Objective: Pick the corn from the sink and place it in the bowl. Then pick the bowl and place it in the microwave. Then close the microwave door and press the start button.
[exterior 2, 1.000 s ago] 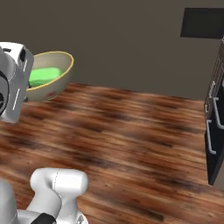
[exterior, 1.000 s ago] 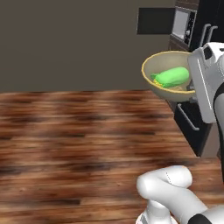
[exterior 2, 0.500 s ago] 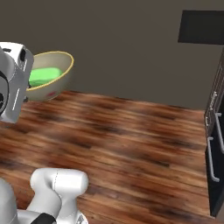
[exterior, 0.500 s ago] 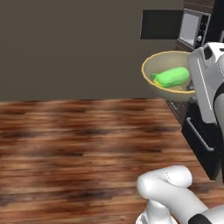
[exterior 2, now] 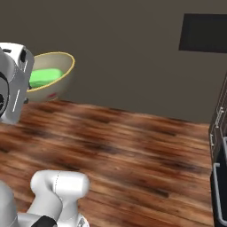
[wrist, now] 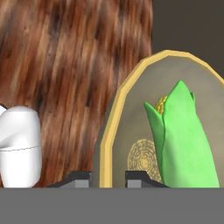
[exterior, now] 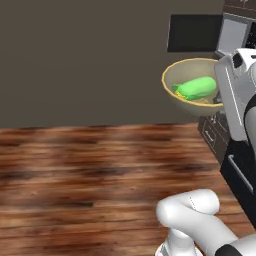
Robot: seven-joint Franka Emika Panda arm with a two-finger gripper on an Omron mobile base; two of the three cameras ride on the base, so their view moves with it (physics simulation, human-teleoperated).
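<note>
The tan-yellow bowl [exterior: 192, 106] hangs in the air well above the floor, tilted, with the green corn [exterior: 197, 87] lying inside it. From the right base the bowl [exterior 2: 55, 84] and corn [exterior 2: 44, 76] sit beside my white hand. In the hand view my gripper [wrist: 108, 177] is shut on the bowl's rim [wrist: 114, 118], one fingertip [wrist: 81, 178] outside and one inside, with the corn [wrist: 186, 140] close by. The silver-grey microwave [exterior: 232, 32] is at the upper right, a dark panel [exterior: 192, 32] that looks like its open door beside it. The sink is out of view.
Wooden floor [exterior: 100, 165] spreads below, backed by a dark wall. Dark cabinet fronts with bar handles [exterior: 240, 170] stand at the right edge, also seen from the right base [exterior 2: 219, 146]. The dark panel [exterior 2: 206, 33] is the microwave's open door.
The whole scene has slid downward in both base views, so the camera has moved with the base. The bowl with the corn keeps its place beside my hand.
</note>
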